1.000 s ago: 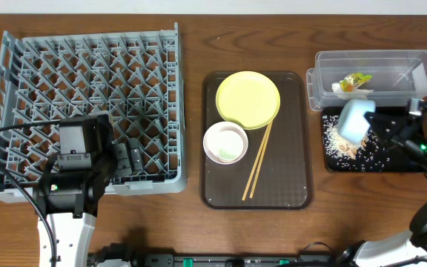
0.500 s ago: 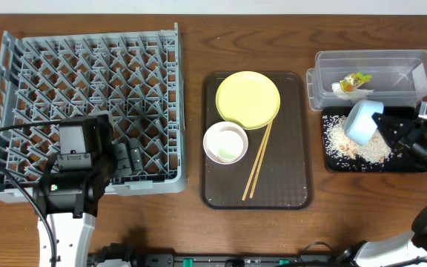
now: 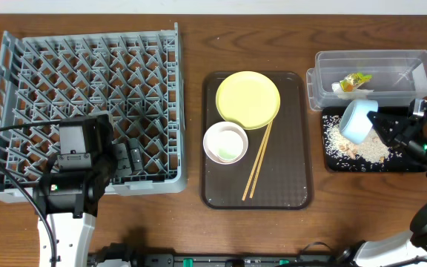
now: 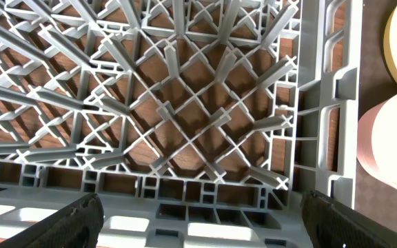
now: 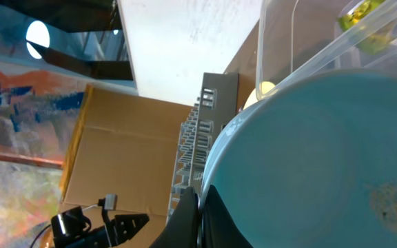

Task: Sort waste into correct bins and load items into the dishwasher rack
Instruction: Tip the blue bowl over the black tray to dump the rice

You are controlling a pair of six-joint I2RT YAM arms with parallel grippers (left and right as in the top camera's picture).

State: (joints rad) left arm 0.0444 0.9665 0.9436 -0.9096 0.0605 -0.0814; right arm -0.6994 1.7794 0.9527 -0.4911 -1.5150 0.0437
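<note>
the right end effector [image 3: 380,124] is pinched on the rim of the light blue bowl [image 3: 354,122], holding it tipped on its side over the black tray [image 3: 410,162] at the right of the counter [image 3: 191,222]. white rice grains [image 3: 362,148] lie heaped on that tray, under the bowl and just near of it. in the right wrist view the fingers [image 5: 193,210] are pressed onto the bowl's edge. just beyond the tray, the clear tub [image 3: 399,63] holds the green-and-orange wrapper [image 3: 356,79]. in the middle, the brown serving tray [image 3: 288,174] carries the yellow plate [image 3: 247,99] at its far end. the white bowl [image 3: 225,142] sits just beside the plate's near-left edge, and the chopsticks [image 3: 258,162] lie slantwise to the bowl's right. the left end effector [image 4: 200,207] hangs spread wide, holding nothing, over the near-right corner of the grey rack [image 3: 87,74] at the left.
</note>
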